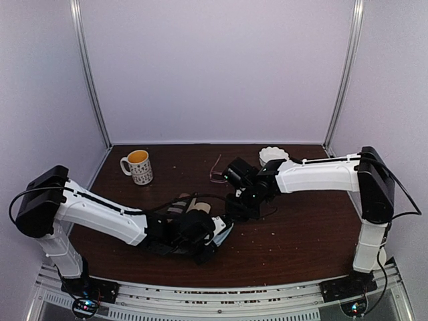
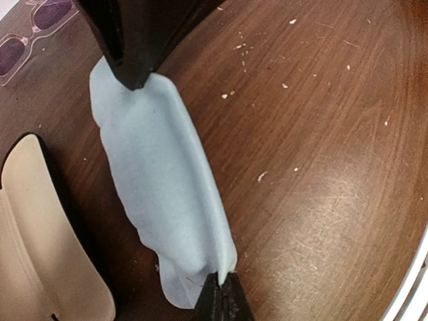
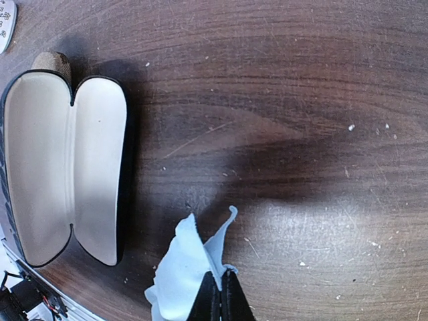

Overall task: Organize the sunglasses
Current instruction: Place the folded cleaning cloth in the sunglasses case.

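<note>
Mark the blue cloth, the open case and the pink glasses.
blue cloth (image 2: 160,187): left wrist view, middle of the fold.
open case (image 3: 40,167): right wrist view, cream lining of the left half.
pink glasses (image 2: 52,12): left wrist view, one tinted lens.

We see glossy dark wood on the worktop (image 3: 301,100), a soft matt blue cloth (image 2: 160,174), and a smooth cream-lined case (image 3: 47,167).

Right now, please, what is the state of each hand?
Left hand: closed, holding the light blue soft cloth.
Right hand: closed, holding the same cloth.
</note>
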Action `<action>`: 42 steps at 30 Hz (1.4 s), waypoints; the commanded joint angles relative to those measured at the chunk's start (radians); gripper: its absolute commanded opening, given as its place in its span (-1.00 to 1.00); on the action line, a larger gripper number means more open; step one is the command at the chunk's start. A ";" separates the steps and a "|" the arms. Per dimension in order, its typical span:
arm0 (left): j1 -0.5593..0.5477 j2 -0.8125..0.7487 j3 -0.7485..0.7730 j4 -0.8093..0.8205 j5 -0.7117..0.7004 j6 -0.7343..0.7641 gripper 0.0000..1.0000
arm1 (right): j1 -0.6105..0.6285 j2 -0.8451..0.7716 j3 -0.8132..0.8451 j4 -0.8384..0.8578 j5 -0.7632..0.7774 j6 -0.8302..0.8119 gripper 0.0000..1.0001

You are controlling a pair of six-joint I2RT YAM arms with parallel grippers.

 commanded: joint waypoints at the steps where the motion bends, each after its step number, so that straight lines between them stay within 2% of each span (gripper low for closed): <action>1: 0.023 -0.039 -0.033 0.072 0.021 -0.028 -1.00 | -0.017 0.030 0.052 -0.023 -0.017 -0.013 -1.00; 12: 0.055 -0.062 -0.057 0.085 0.038 -0.045 -1.00 | -0.033 0.131 0.192 -0.086 -0.050 -0.030 -1.00; 42: 0.158 -0.090 -0.098 0.067 0.046 -0.081 -1.00 | -0.072 0.275 0.374 -0.087 -0.115 -0.019 -1.00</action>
